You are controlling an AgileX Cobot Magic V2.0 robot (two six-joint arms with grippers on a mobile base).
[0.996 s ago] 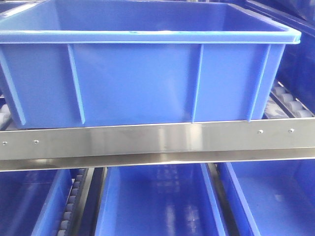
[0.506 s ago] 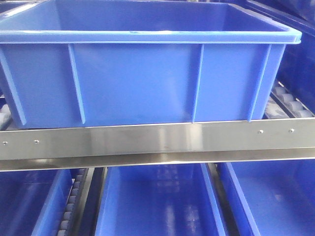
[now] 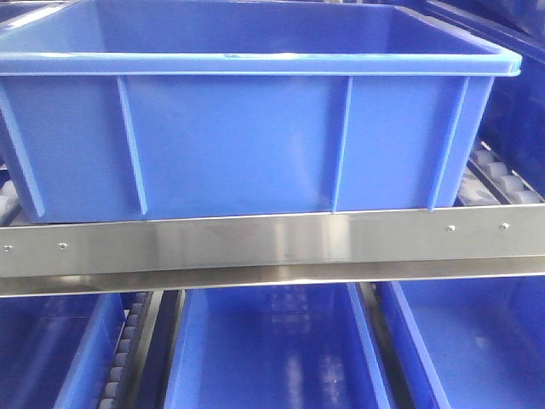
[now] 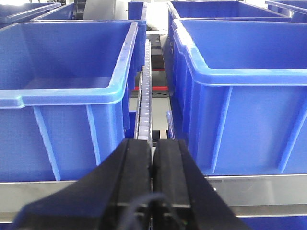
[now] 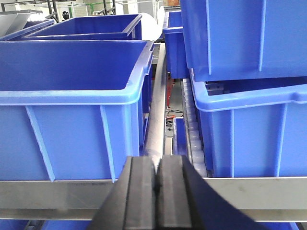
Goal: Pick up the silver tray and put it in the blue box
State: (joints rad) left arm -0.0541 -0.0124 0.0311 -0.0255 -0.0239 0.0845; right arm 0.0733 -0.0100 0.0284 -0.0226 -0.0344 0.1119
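The blue box (image 3: 247, 128) fills the upper part of the front view, seated on a shelf behind a horizontal stainless steel rail (image 3: 272, 243) with small screws near both ends. Its front wall carries vertical ribs, its thick lipped rim runs across the top, and the visible part of its interior holds nothing. Below the rail, 3 more blue crates (image 3: 272, 349) sit side by side on a lower level, with a roller track (image 3: 123, 349) between the left and middle ones. The silver tray does not appear in any of the 3 views, so its location cannot be told. In the left wrist view, the left gripper (image 4: 153, 191) sits low at centre frame with its 2 black fingers (image 4: 132, 182) pressed together, nothing between them. It faces the gap between 2 blue crates, a left crate (image 4: 67, 100) and a right crate (image 4: 240, 96), where a white roller track (image 4: 144, 96) runs away from the camera. In the right wrist view, the right gripper (image 5: 156, 191) likewise has its 2 black fingers (image 5: 139, 191) closed against each other and holds nothing. It faces the gap between a blue crate at left (image 5: 72, 105) and 2 stacked blue crates at right (image 5: 249, 96), with a metal rail (image 5: 156, 120) running along the gap.
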